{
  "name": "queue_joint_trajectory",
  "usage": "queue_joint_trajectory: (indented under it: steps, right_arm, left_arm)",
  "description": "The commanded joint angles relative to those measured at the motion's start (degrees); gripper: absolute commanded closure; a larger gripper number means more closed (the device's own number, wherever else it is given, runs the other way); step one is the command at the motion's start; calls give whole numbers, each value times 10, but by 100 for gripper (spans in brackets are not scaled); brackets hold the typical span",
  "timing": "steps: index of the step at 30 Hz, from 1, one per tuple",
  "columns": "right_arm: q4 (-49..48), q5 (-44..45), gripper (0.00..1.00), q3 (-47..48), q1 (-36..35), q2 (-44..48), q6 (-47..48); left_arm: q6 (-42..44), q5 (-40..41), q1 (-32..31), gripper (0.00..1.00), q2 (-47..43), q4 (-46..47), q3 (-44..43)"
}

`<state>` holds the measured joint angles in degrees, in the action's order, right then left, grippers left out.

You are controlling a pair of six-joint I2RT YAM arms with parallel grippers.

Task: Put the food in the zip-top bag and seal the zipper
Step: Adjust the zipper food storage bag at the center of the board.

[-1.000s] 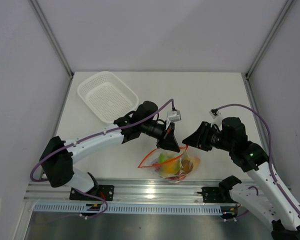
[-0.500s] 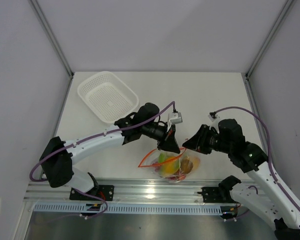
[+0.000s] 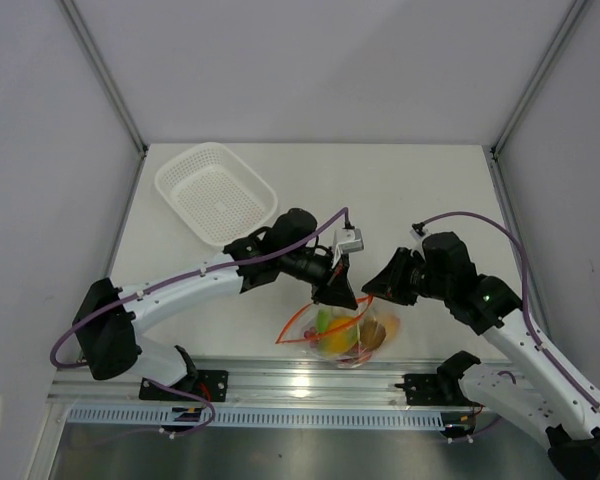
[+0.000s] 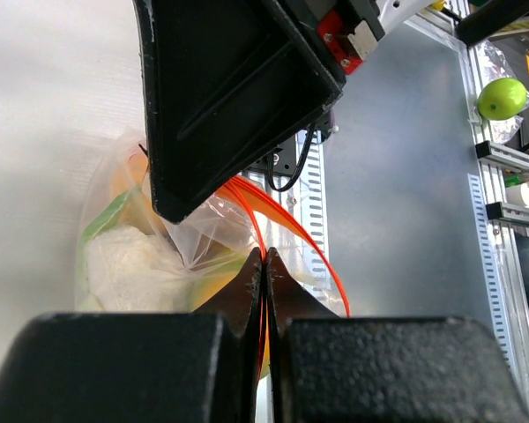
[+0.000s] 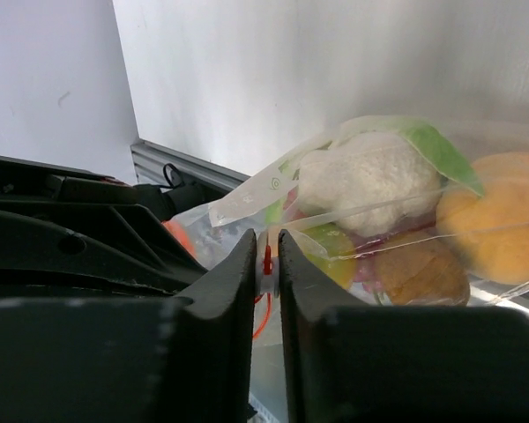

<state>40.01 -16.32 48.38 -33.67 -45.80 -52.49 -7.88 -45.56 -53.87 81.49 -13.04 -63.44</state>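
Left gripper (image 4: 264, 257) clamped on thin red-orange zipper strip (image 4: 286, 216) of clear crinkly plastic bag (image 3: 352, 338); right gripper (image 5: 266, 245) pinches same strip just beside; open loop trails toward robot's left.

The zip-top bag (image 3: 355, 345) lies at lower centre of the table (image 3: 410, 190), the food (image 3: 327, 322) inside it. The left gripper (image 3: 337, 292) and right gripper (image 3: 375, 285) flank its mouth; a basket (image 3: 216, 192) sits upper left.
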Motion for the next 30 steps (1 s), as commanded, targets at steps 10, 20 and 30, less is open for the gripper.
queue_joint_trajectory:
  steps: [10,20,30]
  right_arm:
    - [-6,46,100,25,-37,9,-42]
    - [24,108,100,51,-61,3,-85]
    - [28,136,100,67,-81,7,-154]
  left_arm:
    - [45,53,-18,43,-50,-31,-19]
    - [59,165,-64,13,-74,-47,-24]
    - [72,312,-116,12,-65,-58,-22]
